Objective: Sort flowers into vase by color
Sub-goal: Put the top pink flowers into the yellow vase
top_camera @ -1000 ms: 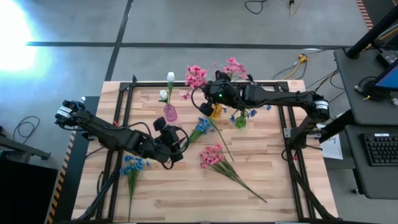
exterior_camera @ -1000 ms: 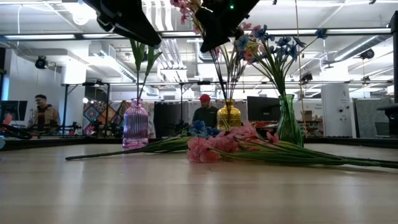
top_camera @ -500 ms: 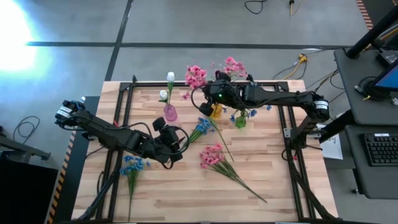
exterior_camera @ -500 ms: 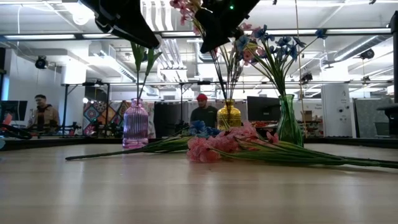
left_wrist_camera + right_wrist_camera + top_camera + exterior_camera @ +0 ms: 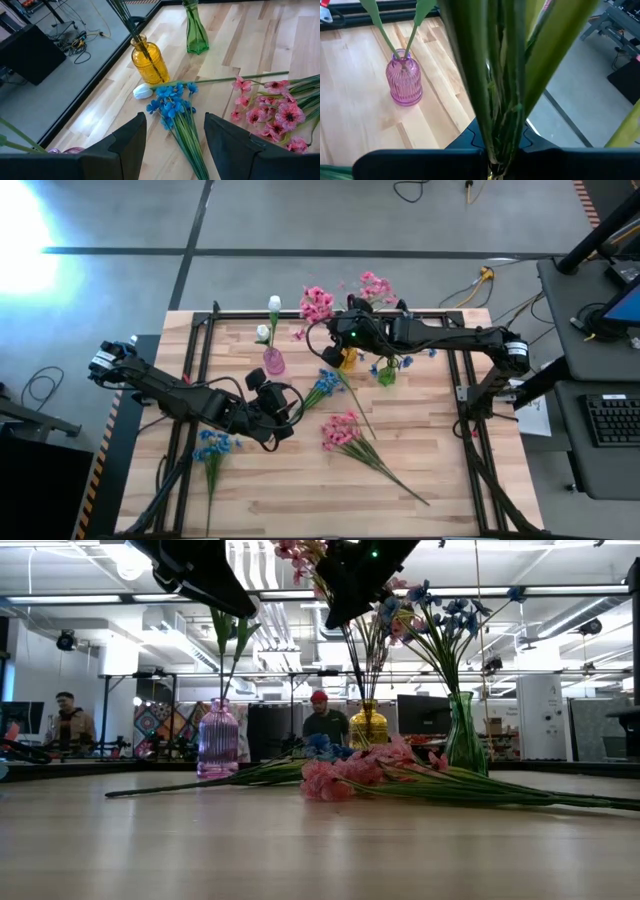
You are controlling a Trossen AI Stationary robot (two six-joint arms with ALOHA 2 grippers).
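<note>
- Pink flowers (image 5: 316, 302): bunch of stems clamped in right gripper (image 5: 338, 350), held upright with stem ends in yellow vase (image 5: 347, 359); blossoms well above vase mouth.
- Left gripper (image 5: 283, 420): fingers apart, nothing held, hovering near blue flowers (image 5: 172, 102) lying on table (image 5: 440, 470).
- More pink flowers (image 5: 341, 429) loose mid-table; blue bunch (image 5: 211, 446) near front left.
- White buds (image 5: 270, 315) in purple vase (image 5: 273, 361); blue stems in green vase (image 5: 386, 374).
- Step, by the look: seating pink stems in yellow vase. Next: release.

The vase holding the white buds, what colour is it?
Pink ribbed glass: the vase shows best in the right wrist view, with two green stems in it.
</note>
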